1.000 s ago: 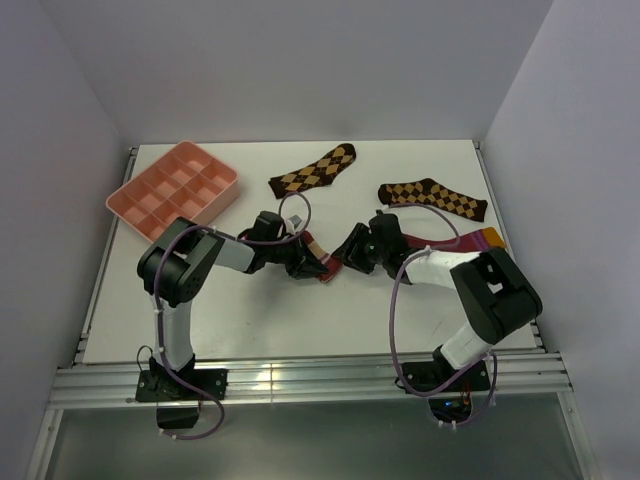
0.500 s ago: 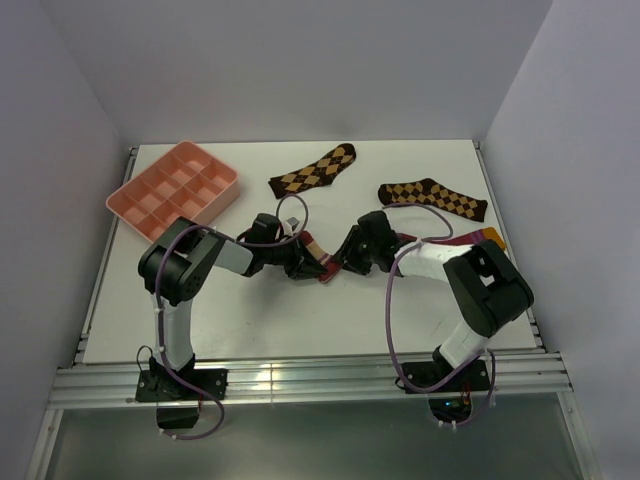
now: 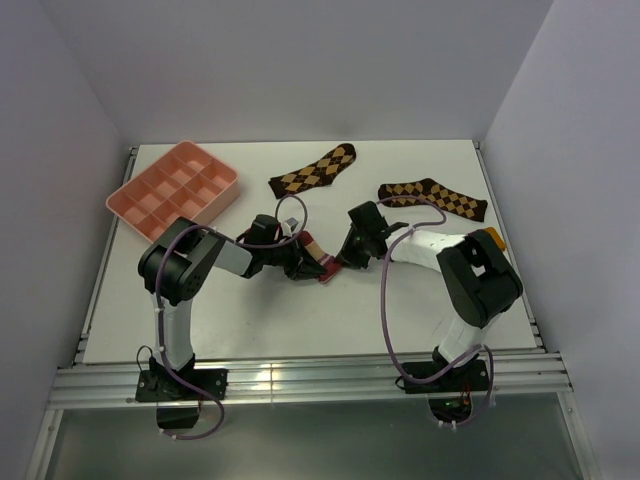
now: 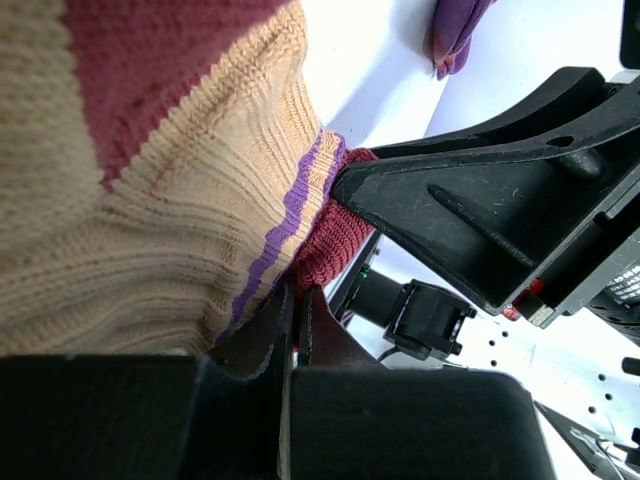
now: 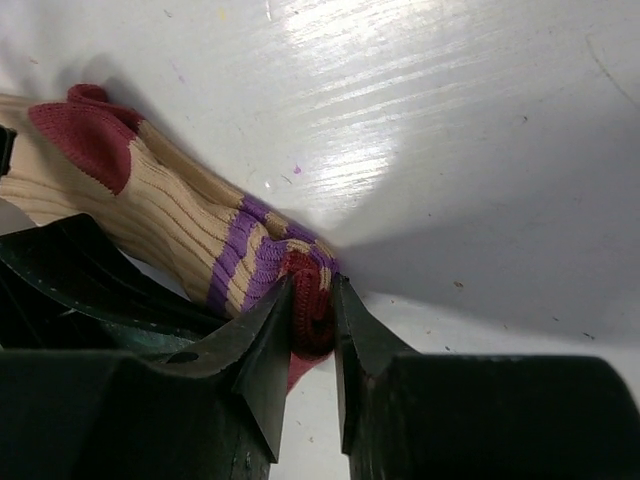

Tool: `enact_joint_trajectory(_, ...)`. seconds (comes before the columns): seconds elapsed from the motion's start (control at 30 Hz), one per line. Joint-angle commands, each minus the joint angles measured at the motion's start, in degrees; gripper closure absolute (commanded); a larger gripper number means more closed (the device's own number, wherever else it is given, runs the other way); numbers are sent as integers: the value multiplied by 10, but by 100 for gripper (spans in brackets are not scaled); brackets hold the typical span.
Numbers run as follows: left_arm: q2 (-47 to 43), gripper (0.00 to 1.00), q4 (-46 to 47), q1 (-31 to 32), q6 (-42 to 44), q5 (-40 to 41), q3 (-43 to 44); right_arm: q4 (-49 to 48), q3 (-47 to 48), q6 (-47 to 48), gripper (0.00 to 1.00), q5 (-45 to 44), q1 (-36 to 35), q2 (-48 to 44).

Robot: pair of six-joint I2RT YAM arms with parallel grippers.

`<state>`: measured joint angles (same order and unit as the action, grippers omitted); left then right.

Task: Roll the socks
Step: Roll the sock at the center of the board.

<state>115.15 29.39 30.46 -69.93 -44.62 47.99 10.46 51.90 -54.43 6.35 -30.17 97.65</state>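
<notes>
The tan sock (image 3: 318,258) lies bunched at mid-table between my two grippers. Its maroon patch, purple stripes and maroon cuff (image 5: 310,300) show clearly in the right wrist view. My left gripper (image 3: 300,262) is shut on the tan sock (image 4: 200,200), pinching fabric near the cuff at its fingertips (image 4: 284,310). My right gripper (image 5: 312,295) is closing on the cuff from the other side. The crimson sock is mostly hidden under my right arm. Only its orange cuff (image 3: 492,237) and purple toe (image 4: 452,35) show.
A pink compartment tray (image 3: 172,190) stands at the back left. Two dark brown argyle socks (image 3: 313,170) (image 3: 432,198) lie along the back of the table. White walls close in both sides, and a metal rail runs along the near edge.
My right gripper has sunk a little at the tan sock's cuff and partly closed its jaws around it. The left gripper has stayed shut and in place.
</notes>
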Motion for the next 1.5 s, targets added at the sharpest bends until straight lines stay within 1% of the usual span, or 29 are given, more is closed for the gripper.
enact_joint_trajectory(0.0, 8, 99, -16, -3, 12, 30, -12, 67, 28, -3, 72, -16, -6, 12)
enact_joint_trajectory(0.03, 7, 99, -15, -3, 12, 32, -14, 78, 30, -7, 71, -13, -6, 14)
enact_joint_trajectory(0.07, 6, 100, -15, -3, 11, 33, -15, 83, 32, -12, 67, -12, -7, 14)
enact_joint_trajectory(0.13, 3, 99, -18, -3, 15, 37, -16, 96, 36, -17, 64, -11, -8, 14)
enact_joint_trajectory(0.53, -3, 99, -21, -3, 22, 46, -18, 133, 61, -50, 61, -10, -17, 30)
enact_joint_trajectory(0.6, -4, 99, -24, -2, 27, 48, -18, 141, 68, -50, 65, -16, -20, 35)
enact_joint_trajectory(0.63, -6, 99, -23, -3, 29, 48, -19, 145, 70, -50, 69, -20, -20, 38)
enact_joint_trajectory(0.67, -7, 99, -28, -3, 30, 51, -19, 149, 72, -48, 78, -20, -20, 39)
enact_joint_trajectory(0.73, -15, 99, -39, -2, 44, 62, -17, 168, 85, -45, 91, -23, -20, 47)
enact_joint_trajectory(0.77, -18, 99, -44, -3, 51, 67, -16, 177, 92, -41, 100, -24, -20, 49)
enact_joint_trajectory(0.8, -27, 99, -54, -2, 61, 71, -15, 195, 104, -38, 100, -25, -20, 57)
enact_joint_trajectory(0.9, -40, 93, -89, -1, 93, 94, -7, 229, 130, -28, 100, -32, -21, 70)
enact_joint_trajectory(0.93, -48, 87, -100, 0, 101, 109, -2, 236, 135, -25, 100, -34, -21, 75)
enact_joint_trajectory(1.0, -58, 80, -117, 1, 127, 124, 5, 263, 159, -16, 100, -38, -21, 89)
enact_joint_trajectory(1.03, -69, 73, -134, 3, 135, 131, 5, 272, 166, -13, 100, -40, -21, 94)
enact_joint_trajectory(1.1, -90, 65, -144, 7, 159, 156, 6, 292, 186, -6, 100, -42, -21, 106)
enact_joint_trajectory(1.17, -106, 59, -156, 8, 183, 181, 5, 301, 201, 0, 100, -42, -21, 113)
enact_joint_trajectory(1.2, -122, 54, -160, 11, 192, 189, 4, 309, 206, 2, 100, -42, -21, 119)
enact_joint_trajectory(1.3, -159, 46, -185, 22, 244, 240, 5, 320, 221, 6, 100, -40, -21, 131)
enact_joint_trajectory(1.37, -178, 45, -207, 33, 277, 269, 10, 321, 225, 8, 100, -37, -20, 134)
enact_joint_trajectory(1.4, -195, 44, -216, 49, 315, 308, 16, 321, 225, 8, 100, -35, -21, 137)
enact_joint_trajectory(1.43, -203, 44, -223, 59, 334, 329, 19, 321, 226, 10, 100, -34, -21, 139)
enact_joint_trajectory(1.47, -210, 44, -231, 72, 372, 355, 22, 322, 226, 10, 100, -33, -21, 140)
